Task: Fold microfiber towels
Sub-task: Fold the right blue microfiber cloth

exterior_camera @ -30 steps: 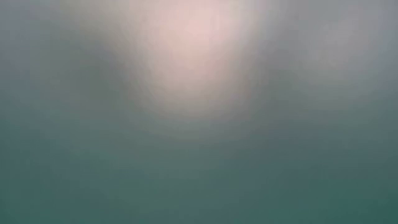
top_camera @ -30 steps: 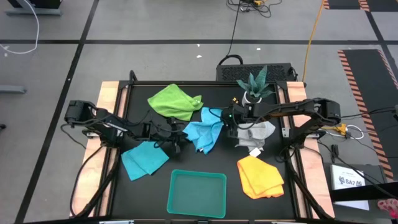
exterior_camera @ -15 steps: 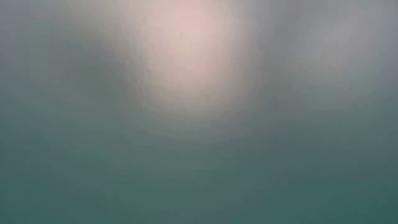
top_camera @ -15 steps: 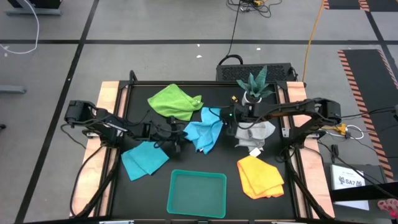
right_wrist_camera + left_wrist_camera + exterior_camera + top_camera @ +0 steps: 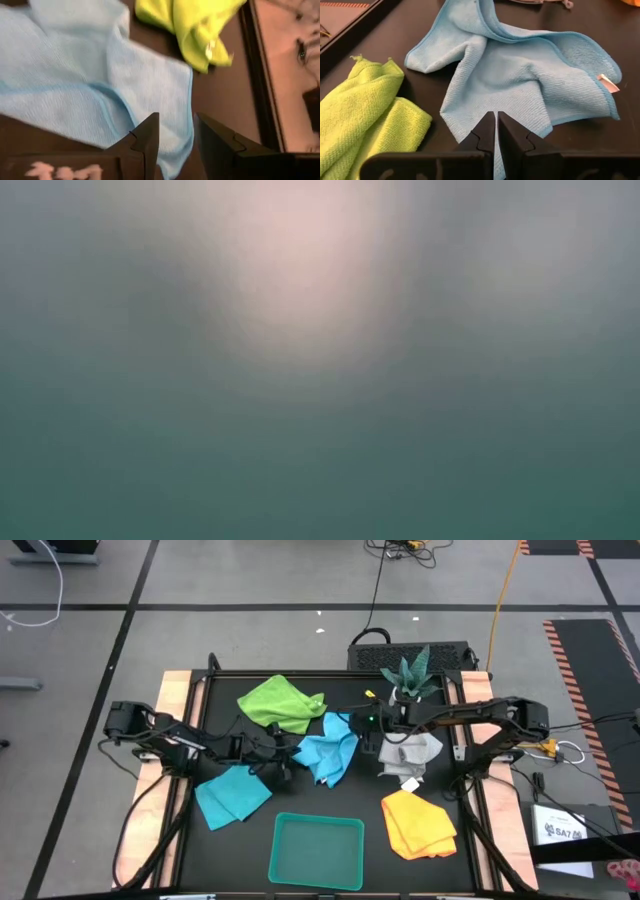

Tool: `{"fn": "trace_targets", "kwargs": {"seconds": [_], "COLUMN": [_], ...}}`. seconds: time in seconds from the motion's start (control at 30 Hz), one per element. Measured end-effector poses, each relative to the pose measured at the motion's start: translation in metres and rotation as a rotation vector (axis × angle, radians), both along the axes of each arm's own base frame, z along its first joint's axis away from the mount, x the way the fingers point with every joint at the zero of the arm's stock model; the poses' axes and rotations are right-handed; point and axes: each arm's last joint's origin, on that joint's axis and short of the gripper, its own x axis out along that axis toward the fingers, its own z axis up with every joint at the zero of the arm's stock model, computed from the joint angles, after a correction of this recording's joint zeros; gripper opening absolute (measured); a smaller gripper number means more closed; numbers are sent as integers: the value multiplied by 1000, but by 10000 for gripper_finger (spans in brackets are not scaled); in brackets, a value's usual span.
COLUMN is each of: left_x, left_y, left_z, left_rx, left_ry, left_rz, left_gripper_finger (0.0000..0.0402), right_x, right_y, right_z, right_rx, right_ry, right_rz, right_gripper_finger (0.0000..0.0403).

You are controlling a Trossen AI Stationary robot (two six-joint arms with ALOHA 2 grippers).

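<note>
A crumpled turquoise towel (image 5: pixel 330 755) lies mid-table. My left gripper (image 5: pixel 290 762) is shut just above its left edge. My right gripper (image 5: pixel 347 725) stands open just above the towel's far right corner (image 5: pixel 175 150); its fingers straddle that corner, and no touch shows. A lime green towel (image 5: pixel 280 703) lies bunched at the far left. A second turquoise towel (image 5: pixel 232 795) lies flat at the near left. A grey-white towel (image 5: pixel 410 755) and a yellow-orange towel (image 5: pixel 418 823) lie on the right. My left gripper holds nothing between its two fingers; blue cloth shows in the slit between them. The fingers slant down from the table's left. The towel lies slack and rumpled on the table.
A teal tray (image 5: pixel 317 850) sits at the near edge, in the middle. A potted plant (image 5: pixel 410 675) stands at the far right, behind my right arm. Wooden strips (image 5: pixel 172 720) run along the table's left and right sides.
My right gripper has risen slightly and rolled about its own line over the turquoise towel's far right corner, staying open. The towels lie as before.
</note>
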Motion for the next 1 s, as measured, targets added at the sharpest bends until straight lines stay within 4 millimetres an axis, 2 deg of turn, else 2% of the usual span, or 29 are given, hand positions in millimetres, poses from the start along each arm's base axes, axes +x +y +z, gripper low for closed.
{"fn": "trace_targets", "kwargs": {"seconds": [0.3,0.5,0.8,1.0], "left_x": [-1,0,0,0], "left_y": [3,3,3,3], "left_z": [-1,0,0,0], "left_rx": [0,0,-2,-7], "left_ry": [7,4,1,0], "left_rz": [11,11,12,15], "left_gripper_finger": [24,24,24,24], "right_x": [-8,-9,-6,-9], "right_y": [-2,1,17,16], "right_z": [-22,-23,-25,-29], "right_rx": [63,70,72,55], "right_ry": [59,63,86,85], "right_rz": [-36,-32,26,33], "right_gripper_finger": [114,114,114,114]}}
